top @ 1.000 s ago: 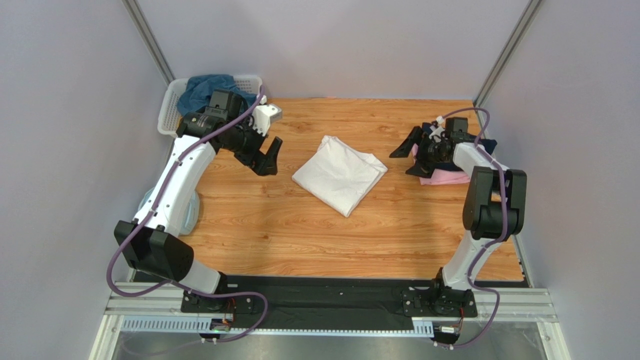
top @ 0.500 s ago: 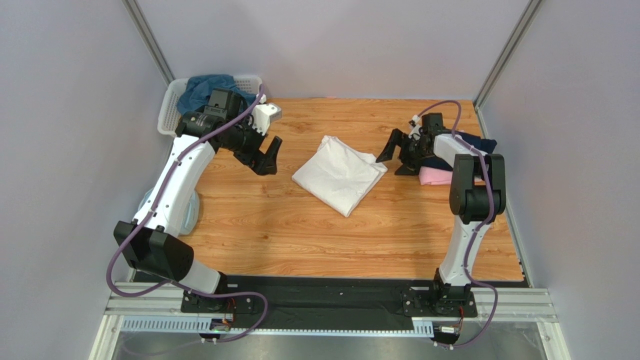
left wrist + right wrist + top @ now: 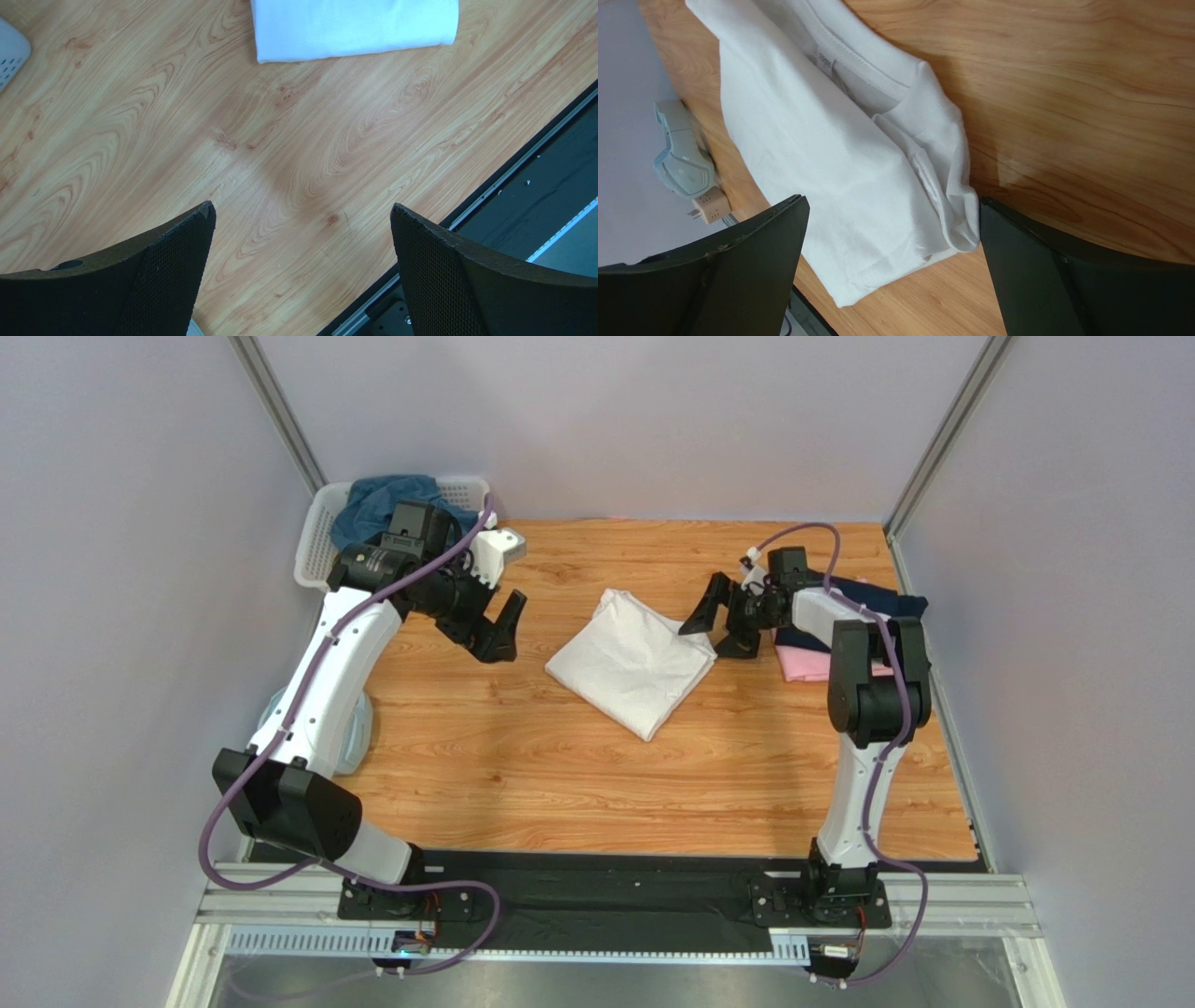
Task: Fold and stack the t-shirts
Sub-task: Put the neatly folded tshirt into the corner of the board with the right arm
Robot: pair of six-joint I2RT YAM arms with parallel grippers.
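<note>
Wood bench: left claw hangs spread over it. The folded white shirt lies mid-bench; it looks soft, light, floppy, best pinched through all layers at its right edge, where the right claw hovers spread.

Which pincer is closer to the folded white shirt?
Right. The right pincer hangs open at the right edge of the white shirt; the left pincer, also open, sits apart to its left.

White arm links, blk joints, purple cables
</note>
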